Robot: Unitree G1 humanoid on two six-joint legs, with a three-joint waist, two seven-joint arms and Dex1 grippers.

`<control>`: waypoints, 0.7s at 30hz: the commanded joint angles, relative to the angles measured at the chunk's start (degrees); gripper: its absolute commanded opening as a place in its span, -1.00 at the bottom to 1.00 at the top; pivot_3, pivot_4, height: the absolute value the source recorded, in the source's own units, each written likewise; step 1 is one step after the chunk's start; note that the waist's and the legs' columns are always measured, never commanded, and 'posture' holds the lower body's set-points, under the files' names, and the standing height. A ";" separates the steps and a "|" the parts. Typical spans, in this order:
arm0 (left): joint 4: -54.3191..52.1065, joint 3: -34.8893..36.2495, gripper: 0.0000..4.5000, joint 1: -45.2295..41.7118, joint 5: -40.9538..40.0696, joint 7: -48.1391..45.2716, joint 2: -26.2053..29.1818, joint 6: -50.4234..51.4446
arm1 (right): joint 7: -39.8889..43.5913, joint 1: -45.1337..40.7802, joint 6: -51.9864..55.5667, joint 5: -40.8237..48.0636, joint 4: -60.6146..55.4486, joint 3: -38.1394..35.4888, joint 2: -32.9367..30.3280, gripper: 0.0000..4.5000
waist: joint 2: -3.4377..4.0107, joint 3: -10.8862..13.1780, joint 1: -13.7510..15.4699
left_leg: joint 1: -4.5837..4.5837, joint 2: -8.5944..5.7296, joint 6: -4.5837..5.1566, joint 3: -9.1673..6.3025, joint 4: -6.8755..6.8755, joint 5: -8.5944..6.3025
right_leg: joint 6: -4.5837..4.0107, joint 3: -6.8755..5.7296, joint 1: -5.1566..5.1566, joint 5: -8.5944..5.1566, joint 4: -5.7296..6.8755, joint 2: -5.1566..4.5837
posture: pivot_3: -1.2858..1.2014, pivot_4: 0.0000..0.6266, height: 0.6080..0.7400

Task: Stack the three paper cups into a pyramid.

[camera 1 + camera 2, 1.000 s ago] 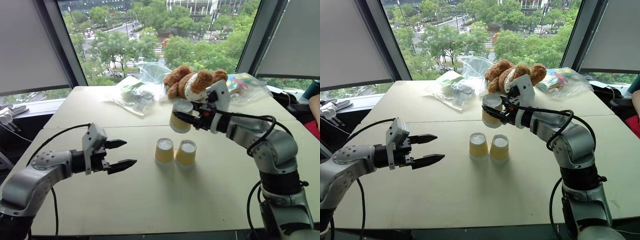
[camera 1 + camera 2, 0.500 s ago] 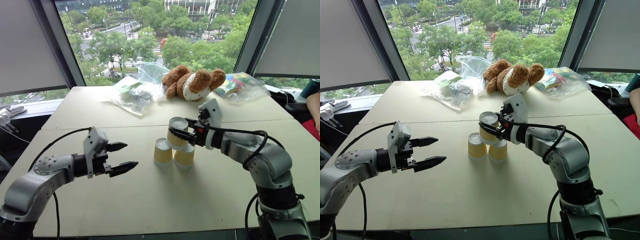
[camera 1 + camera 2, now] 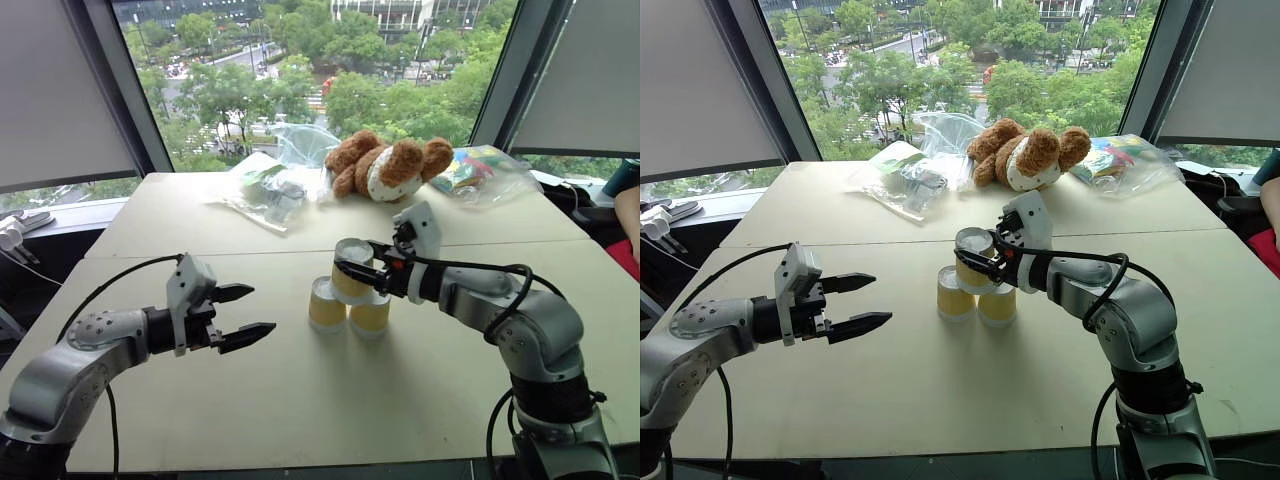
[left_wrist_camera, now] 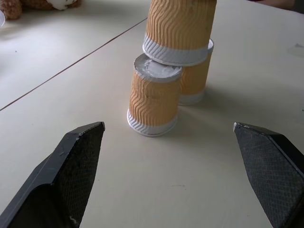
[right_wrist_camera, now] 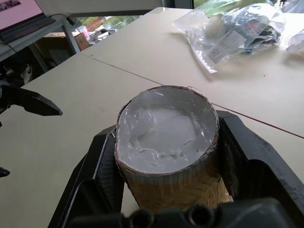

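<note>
Mustard-yellow ribbed cup (image 4: 179,26) upside down, white rim, atop two cups (image 4: 153,101)

The right hand (image 3: 976,258) grips a third cup (image 3: 973,262) atop two inverted cups (image 3: 976,297); the left hand (image 3: 872,300) gapes well apart.

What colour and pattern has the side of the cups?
Mustard-yellow with wavy ridges, white at rim and base; the lower cup in the left wrist view shows it best.
</note>
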 commanded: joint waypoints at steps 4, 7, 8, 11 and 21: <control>-0.93 0.31 1.00 -0.68 0.28 -0.25 -0.50 -1.04 | -0.57 -0.63 1.11 1.36 -3.05 -1.05 0.22 0.99 | 0.00 0.00 0.00 | 0.00 0.00 0.00 0.00 0.00 0.00 | 0.00 0.00 0.00 0.00 0.00 0.00 | 0.03 -0.52 1.00; -0.77 0.30 1.00 -0.91 0.34 -0.33 -0.67 -0.95 | -0.60 -0.93 1.51 1.58 -3.23 -1.45 0.14 0.99 | 0.00 0.00 0.02 | 0.00 0.00 0.00 0.00 0.00 0.00 | 0.00 0.00 0.00 0.00 0.00 0.00 | 0.03 -0.52 1.00; -0.73 0.29 1.00 -0.92 0.36 -0.34 -0.69 -0.96 | -0.48 -0.99 1.65 1.88 -3.50 -1.70 0.08 0.99 | 0.00 0.00 0.01 | 0.00 0.00 0.00 0.00 0.00 0.00 | 0.00 0.00 0.00 0.00 0.00 0.00 | 0.03 -0.52 1.00; -0.62 0.21 1.00 -1.00 0.44 -0.36 -0.76 -0.97 | -0.09 -1.65 1.48 2.66 -3.95 -2.69 -0.18 0.99 | 0.00 0.00 0.00 | 0.00 0.00 0.00 0.00 0.00 0.00 | 0.00 0.00 0.00 0.00 0.00 0.00 | 0.03 -0.52 1.00; 1.19 1.02 1.00 -1.57 -0.59 -0.45 -1.23 -0.17 | 2.15 -11.96 -1.51 6.94 1.84 -13.51 -4.20 0.99 | 0.00 0.00 0.02 | -0.01 0.00 0.00 0.00 0.01 0.00 | 0.00 0.00 0.00 0.00 0.00 0.00 | 0.03 -0.52 1.00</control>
